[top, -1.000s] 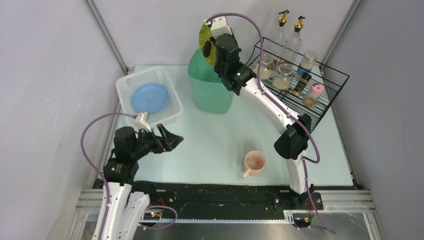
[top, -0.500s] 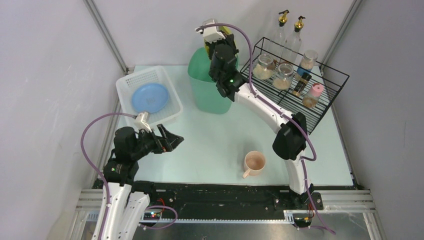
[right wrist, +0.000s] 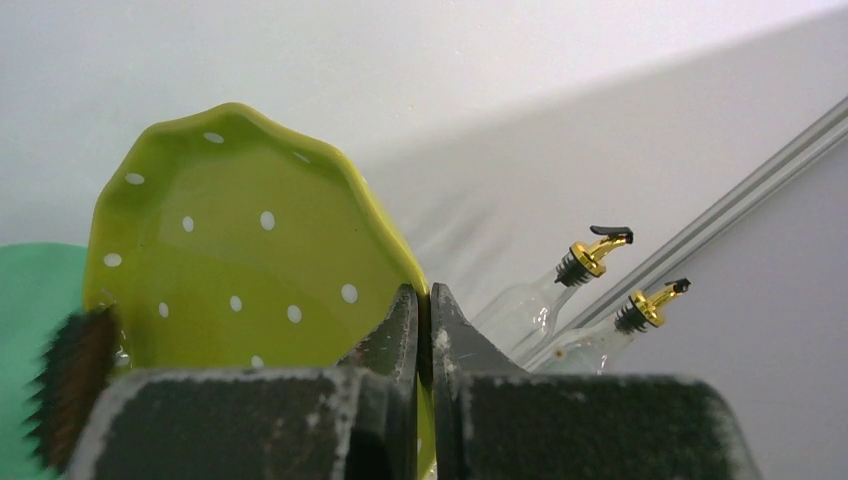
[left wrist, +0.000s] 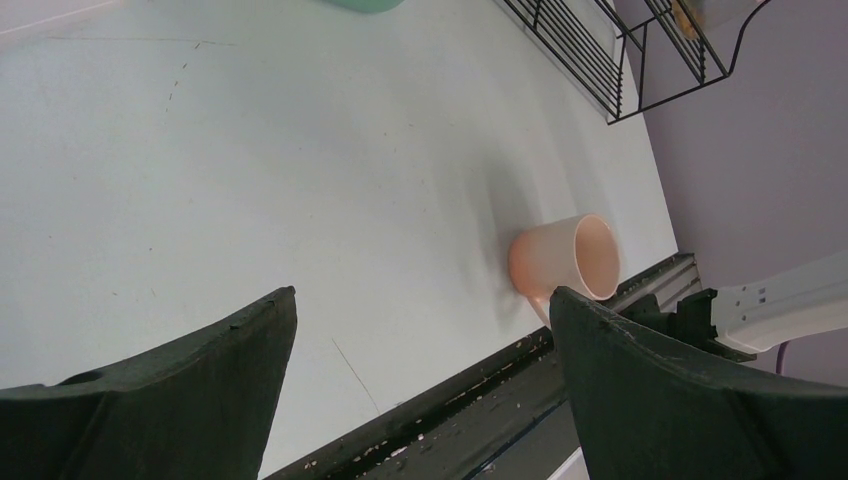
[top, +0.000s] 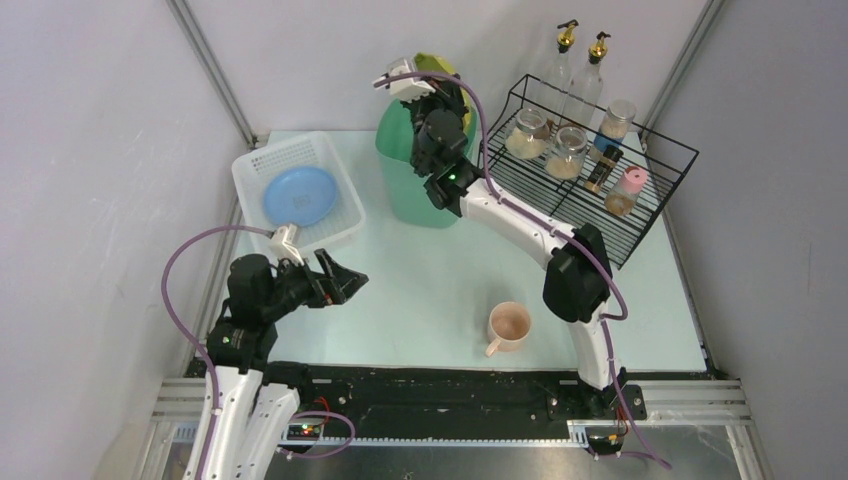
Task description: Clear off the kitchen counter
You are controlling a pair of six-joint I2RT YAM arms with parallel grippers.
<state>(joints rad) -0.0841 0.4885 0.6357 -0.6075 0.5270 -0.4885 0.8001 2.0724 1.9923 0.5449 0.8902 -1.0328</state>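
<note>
The pale kitchen counter (top: 420, 270) (left wrist: 250, 150) carries a pink cup (top: 510, 325) (left wrist: 560, 258) near its front rail. My right gripper (top: 444, 78) (right wrist: 422, 295) is shut on the rim of a yellow-green plate with white dots (top: 438, 64) (right wrist: 240, 260), held on edge above the green bin (top: 415, 185) (right wrist: 30, 330). A dark bristly thing (right wrist: 75, 385) shows at the plate's lower left edge. Over the counter's left front, my left gripper (top: 345, 282) (left wrist: 420, 295) stands open and empty, pointing toward the back right.
A white perforated basket (top: 250, 175) at the back left holds a blue plate (top: 298, 195). A black wire rack (top: 660, 190) at the back right holds several jars. Two glass bottles with gold spouts (top: 565, 45) (right wrist: 590, 255) stand behind it.
The right wrist has swung left and turned over the bin, bringing the plate from its left side to behind the wrist. The left arm has not moved.
</note>
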